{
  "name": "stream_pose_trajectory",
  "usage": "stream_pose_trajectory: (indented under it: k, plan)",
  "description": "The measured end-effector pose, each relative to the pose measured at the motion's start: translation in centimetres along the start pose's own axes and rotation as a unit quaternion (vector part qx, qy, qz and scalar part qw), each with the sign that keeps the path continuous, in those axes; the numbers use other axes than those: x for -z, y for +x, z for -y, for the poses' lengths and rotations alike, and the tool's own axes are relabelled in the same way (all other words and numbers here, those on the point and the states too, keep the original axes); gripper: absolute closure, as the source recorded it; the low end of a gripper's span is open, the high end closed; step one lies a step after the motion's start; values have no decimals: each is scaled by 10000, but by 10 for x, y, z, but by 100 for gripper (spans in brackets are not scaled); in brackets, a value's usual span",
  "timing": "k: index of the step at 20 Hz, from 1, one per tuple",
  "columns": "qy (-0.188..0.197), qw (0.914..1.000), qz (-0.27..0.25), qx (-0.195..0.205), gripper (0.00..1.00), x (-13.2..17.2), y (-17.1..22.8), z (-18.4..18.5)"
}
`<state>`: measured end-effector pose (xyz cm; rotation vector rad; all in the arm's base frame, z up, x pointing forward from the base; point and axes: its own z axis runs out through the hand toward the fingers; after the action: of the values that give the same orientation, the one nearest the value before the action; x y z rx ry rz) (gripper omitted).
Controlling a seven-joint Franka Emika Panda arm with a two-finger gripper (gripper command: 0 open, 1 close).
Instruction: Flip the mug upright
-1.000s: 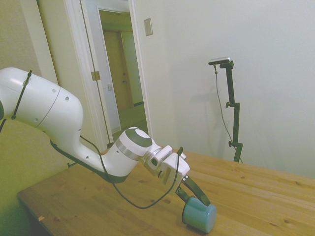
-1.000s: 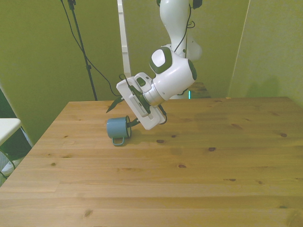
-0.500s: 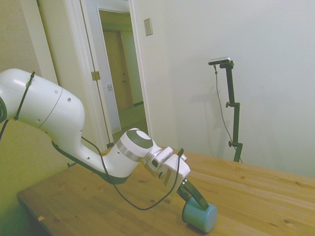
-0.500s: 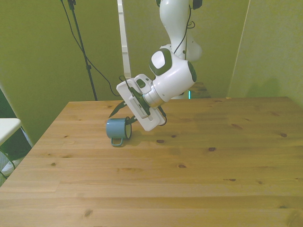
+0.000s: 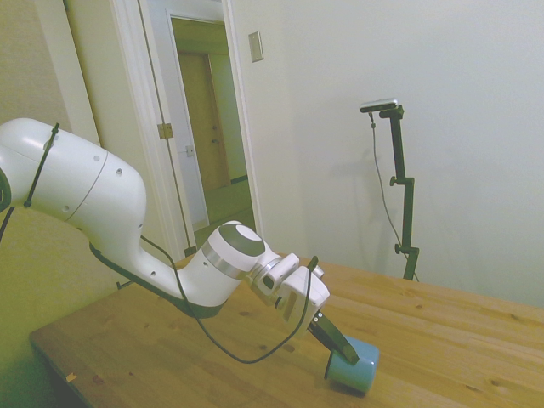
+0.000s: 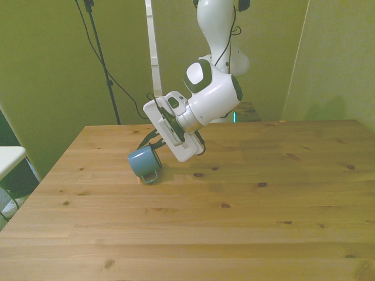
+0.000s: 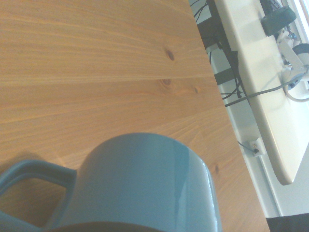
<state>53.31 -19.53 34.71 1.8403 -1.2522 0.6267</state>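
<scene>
Plain pale wall [image 5: 442,93] behind the knotty pine plank table [image 5: 476,331]. White-framed open doorway [image 5: 200,119] with brass hinge [image 5: 165,131], beige switch plate [image 5: 256,46] beside it. Front view: yellow-green walls [image 6: 47,70]. Wrist view: white desk [image 7: 260,82] beyond the table's edge.

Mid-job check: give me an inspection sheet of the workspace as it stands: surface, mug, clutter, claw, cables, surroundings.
Surface: wooden table, knotty planks, bare apart from the mug.
Job's things: light-blue mug tilted, one edge on the table, handle toward the camera in the front view; not upright yet.
Clutter: nothing seen on the table.
Claw: claw angled down with its fingers at the mug's rim; it is clamped on the mug.
Cables: black cable loops from the arm to the wrist, hanging just above the table.
Surroundings: open doorway behind the arm; a white desk beside the table in the wrist view.
</scene>
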Motion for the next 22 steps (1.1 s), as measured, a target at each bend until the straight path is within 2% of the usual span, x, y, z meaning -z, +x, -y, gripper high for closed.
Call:
stream_pose_trajectory:
  k: [3,6,11,13,17,19,22]
  plan:
    - [28,10000,58,-59,100,1,1,-1]
    - [167,9991,277,-288,100,7,11,-6]
    - [762,9910,915,-618,100,38,45,-25]
    - [1138,9828,1297,-662,100,54,57,-31]
    - [1819,9595,2083,-532,100,84,57,-30]
    - [2132,9450,2450,-382,100,102,46,-21]
    - [2678,9178,2921,-238,100,127,32,-6]
